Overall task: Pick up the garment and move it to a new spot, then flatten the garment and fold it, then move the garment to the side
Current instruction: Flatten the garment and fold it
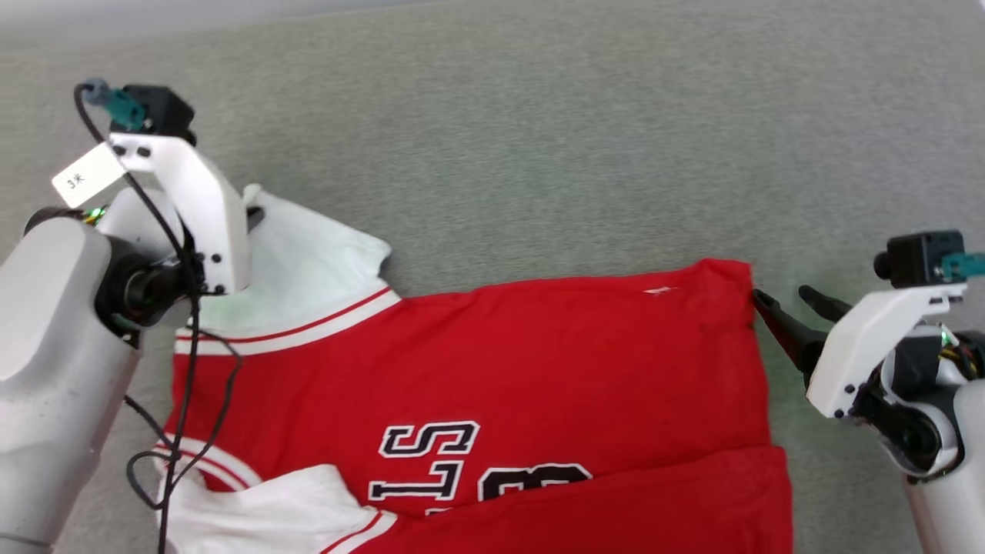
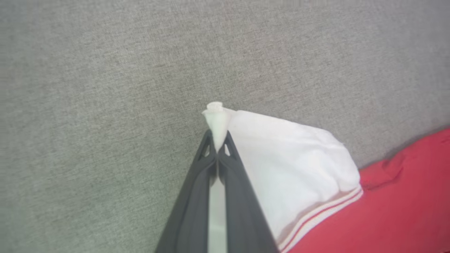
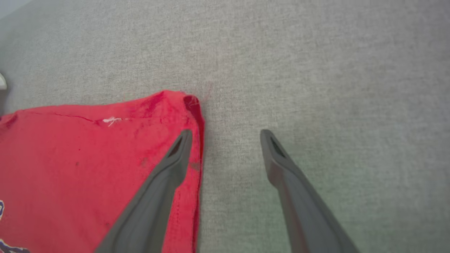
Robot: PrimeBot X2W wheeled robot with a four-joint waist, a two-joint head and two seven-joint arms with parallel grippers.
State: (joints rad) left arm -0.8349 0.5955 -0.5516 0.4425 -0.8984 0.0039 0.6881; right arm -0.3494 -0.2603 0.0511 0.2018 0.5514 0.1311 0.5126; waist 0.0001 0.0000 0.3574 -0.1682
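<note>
Grey fabric surface bears the garment lying crosswise, hem rightward, sleeve pinched in left tool, right tool wide.

A flat, speckled grey woven-fabric surface spreads wide and unwrinkled; a paler, smooth grey strip borders its far edge.

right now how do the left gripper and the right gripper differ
The left gripper is shut, the right gripper open. The left gripper pinches the tip of the garment at its white sleeve; the right gripper holds nothing, one finger at the red hem corner. Both are at the garment's far edge.
</note>
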